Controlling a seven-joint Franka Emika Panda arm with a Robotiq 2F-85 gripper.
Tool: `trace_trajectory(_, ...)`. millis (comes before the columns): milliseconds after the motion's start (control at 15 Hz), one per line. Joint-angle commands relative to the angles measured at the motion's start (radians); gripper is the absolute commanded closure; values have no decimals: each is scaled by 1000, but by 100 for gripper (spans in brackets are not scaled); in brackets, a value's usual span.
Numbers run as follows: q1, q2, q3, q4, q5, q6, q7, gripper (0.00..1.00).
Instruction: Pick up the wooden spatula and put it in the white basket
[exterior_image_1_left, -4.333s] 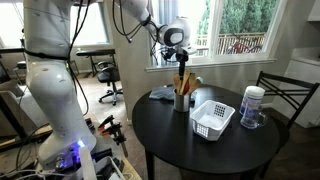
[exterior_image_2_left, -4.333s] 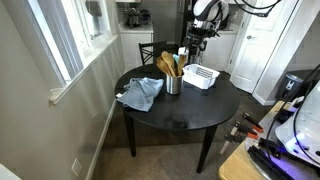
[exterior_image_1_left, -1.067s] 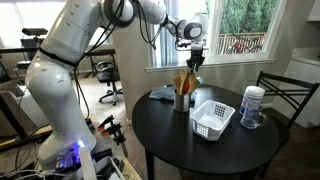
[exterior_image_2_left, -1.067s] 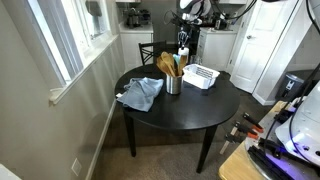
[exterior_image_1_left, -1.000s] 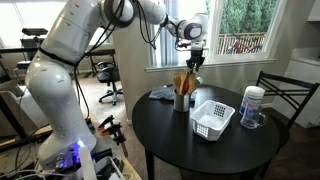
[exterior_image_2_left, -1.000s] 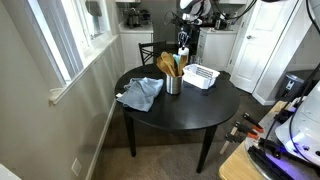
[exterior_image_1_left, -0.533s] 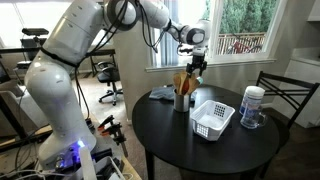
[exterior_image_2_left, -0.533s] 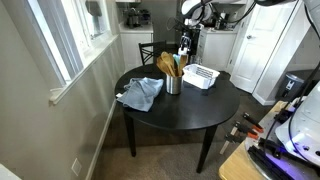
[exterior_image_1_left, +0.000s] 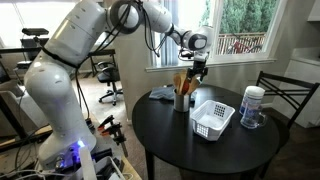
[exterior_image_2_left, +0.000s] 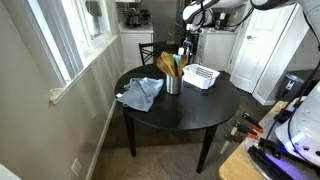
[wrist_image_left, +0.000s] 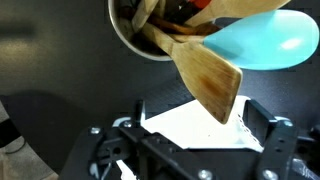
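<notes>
The wooden spatula (wrist_image_left: 205, 85) stands in the silver utensil cup (wrist_image_left: 150, 35) among other wooden utensils and a turquoise one. Its flat end points up at the wrist camera. My gripper (wrist_image_left: 200, 115) hangs above the cup with its fingers wide apart; the spatula's flat end lies between them with a gap on each side. The white basket (wrist_image_left: 185, 128) shows behind the fingers. In both exterior views the gripper (exterior_image_1_left: 198, 68) (exterior_image_2_left: 190, 42) is just above the cup's utensils (exterior_image_1_left: 183, 80) (exterior_image_2_left: 168, 65), and the basket (exterior_image_1_left: 212, 120) (exterior_image_2_left: 201, 76) sits beside the cup.
The round black table (exterior_image_1_left: 200, 155) (exterior_image_2_left: 180, 118) also holds a blue-grey cloth (exterior_image_1_left: 162, 95) (exterior_image_2_left: 140, 93) and a white tub with a blue label (exterior_image_1_left: 252, 106). A dark chair (exterior_image_1_left: 285, 95) stands at the table's far side, with white kitchen cabinets behind.
The gripper has over the last seconds shifted a little toward the basket side and slightly lower. Cup, utensils and basket have not moved.
</notes>
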Motion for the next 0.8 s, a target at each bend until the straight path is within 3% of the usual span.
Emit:
trace_trajectory(0, -8, 8, 11, 19, 8, -24, 18, 0)
trace_trajectory(67, -9, 7, 12, 14, 9, -14, 14, 25)
trace_trajectory(200, -10, 7, 13, 12, 12, -10, 15, 33)
trace_trajectory(733, -7, 7, 14, 9, 12, -8, 16, 85)
